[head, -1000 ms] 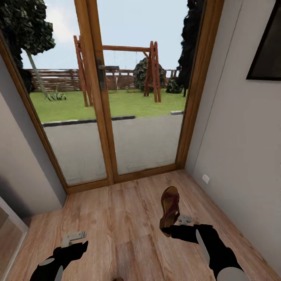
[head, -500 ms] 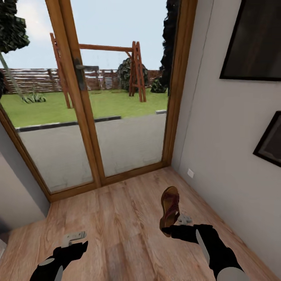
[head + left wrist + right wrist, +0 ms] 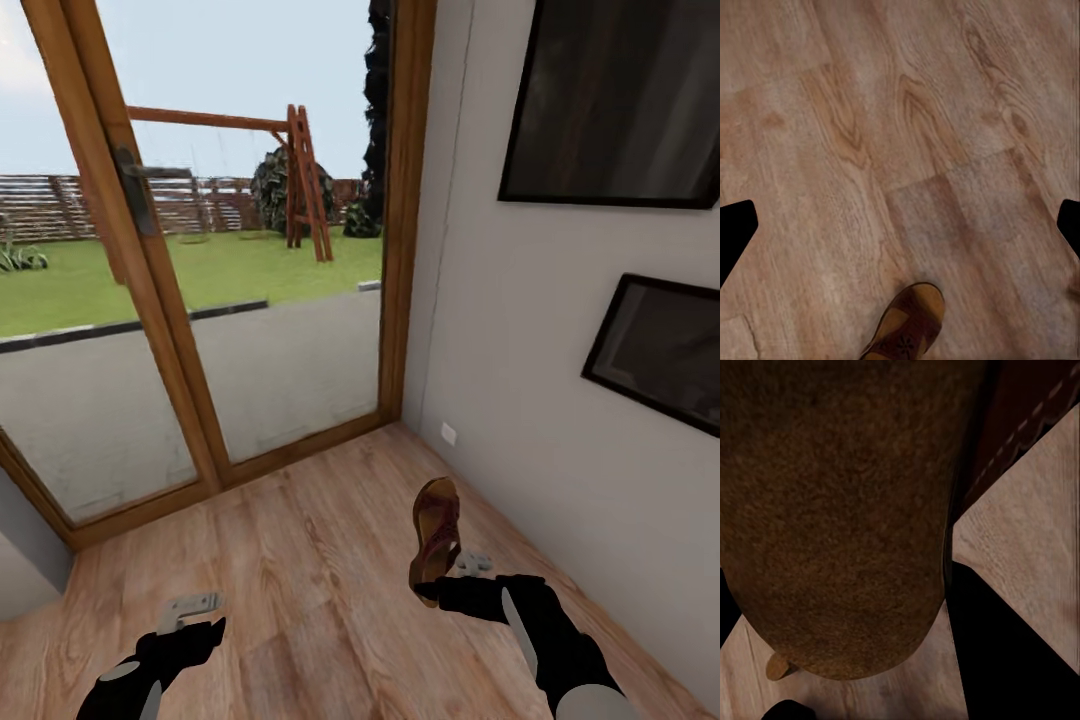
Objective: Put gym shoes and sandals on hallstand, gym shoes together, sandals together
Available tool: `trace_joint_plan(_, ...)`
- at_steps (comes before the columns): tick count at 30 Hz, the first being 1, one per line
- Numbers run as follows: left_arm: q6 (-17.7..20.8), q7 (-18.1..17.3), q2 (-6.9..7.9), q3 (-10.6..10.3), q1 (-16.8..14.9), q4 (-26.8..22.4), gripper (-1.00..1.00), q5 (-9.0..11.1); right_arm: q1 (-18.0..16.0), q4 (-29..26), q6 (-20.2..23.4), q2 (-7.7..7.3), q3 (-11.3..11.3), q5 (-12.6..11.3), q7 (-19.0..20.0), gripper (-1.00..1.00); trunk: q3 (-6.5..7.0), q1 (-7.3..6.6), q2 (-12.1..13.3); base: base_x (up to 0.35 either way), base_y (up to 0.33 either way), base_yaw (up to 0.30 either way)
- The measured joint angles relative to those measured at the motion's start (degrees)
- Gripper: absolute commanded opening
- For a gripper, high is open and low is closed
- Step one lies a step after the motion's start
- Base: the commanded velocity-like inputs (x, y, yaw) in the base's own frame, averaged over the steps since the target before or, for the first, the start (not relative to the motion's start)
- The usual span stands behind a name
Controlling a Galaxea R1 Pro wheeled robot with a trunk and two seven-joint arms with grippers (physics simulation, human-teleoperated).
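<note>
1. The right end effector [image 3: 452, 577] is clamped on a brown leather open-backed sandal with a tan insole [image 3: 436, 537], holding it above the light brown wood-grain plank floor [image 3: 300, 560] with its toe pointing away from the robot, toward the wooden-framed glass doors [image 3: 200, 300].
2. In the right wrist view, the held sandal's dark brown sole [image 3: 840, 510] sits right up against the camera, with floor planks beyond it.
3. The left end effector [image 3: 190, 608] hangs low over the floor with nothing in it; its black fingers [image 3: 195, 604] seem spread apart, though the head view is too coarse for certainty.
4. In the left wrist view, a second brown leather sandal with a patterned strap [image 3: 907, 326] lies on the floor, partly cut off at the picture's edge.
5. Two dark-framed pictures [image 3: 620, 100] hang on the grey wall on the robot's right.
</note>
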Motion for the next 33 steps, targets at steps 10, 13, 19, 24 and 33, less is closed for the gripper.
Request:
trace_joint_plan(10,0.0,0.0,0.0,0.0,0.0,0.0,1.0,0.0,0.0,0.0,0.0,-0.06,-0.1,-0.1,0.0,-1.0,0.0,0.0,0.0,0.0,0.0,-0.093)
trace_joint_plan(13,0.0,0.0,-0.04,0.0,0.0,0.0,1.0,0.0,0.0,0.0,0.0,-0.06,-0.1,-0.1,0.0,-1.0,0.0,0.0,0.0,-0.075,0.0,-0.008)
trace_joint_plan(19,0.0,0.0,-0.02,0.0,0.0,0.0,1.0,0.0,0.0,0.0,0.0,-0.07,-0.1,-0.1,0.0,-1.0,0.0,0.0,0.0,-0.253,0.038,-0.002)
trace_joint_plan(24,0.0,0.0,-0.03,0.0,0.0,0.0,1.0,0.0,0.0,0.0,0.0,-0.07,-0.1,-0.1,0.0,-1.0,0.0,0.0,0.0,-0.162,0.023,0.0)
trace_joint_plan(33,0.0,0.1,0.0,0.1,0.0,0.0,1.0,0.0,0.0,0.0,0.0,-0.07,-0.1,-0.1,0.0,-1.0,0.0,0.0,0.0,-0.021,0.008,0.0)
